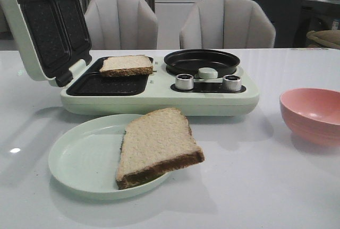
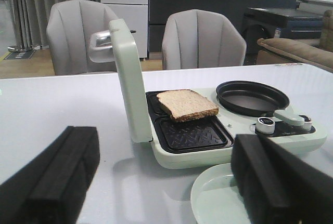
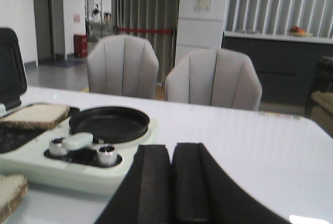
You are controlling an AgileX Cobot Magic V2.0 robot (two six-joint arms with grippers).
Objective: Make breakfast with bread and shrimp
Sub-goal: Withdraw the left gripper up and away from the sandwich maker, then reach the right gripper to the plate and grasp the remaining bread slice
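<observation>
Bread lies in two places on the white tabletop (image 1: pixel 255 186). One slice (image 1: pixel 126 65) rests flat on the far part of the dark grill plate of the pale green breakfast maker (image 1: pixel 159 99), whose lid (image 1: pixel 45 27) stands open at the left. The other slice (image 1: pixel 156 145) sits on the pale green plate (image 1: pixel 79 160) in front of the machine, its right corner hanging past the plate's rim. Right of the grill plate, the machine carries a round black pan (image 1: pixel 202 60), with two silver knobs (image 1: pixel 185 82) on the near side of the pan. A pink bowl (image 1: pixel 313 115) stands at the right of the tabletop, well apart from the machine. No shrimp shows in any view.

The left pincer (image 2: pixel 166 182) is spread wide, its black fingers (image 2: pixel 57 177) far apart over the tabletop near the plate, holding nothing. The right pincer (image 3: pixel 171 187) has its fingers (image 3: pixel 153 187) pressed together with nothing between them.

Two grey chairs (image 1: pixel 121 22) stand beyond the tabletop.
</observation>
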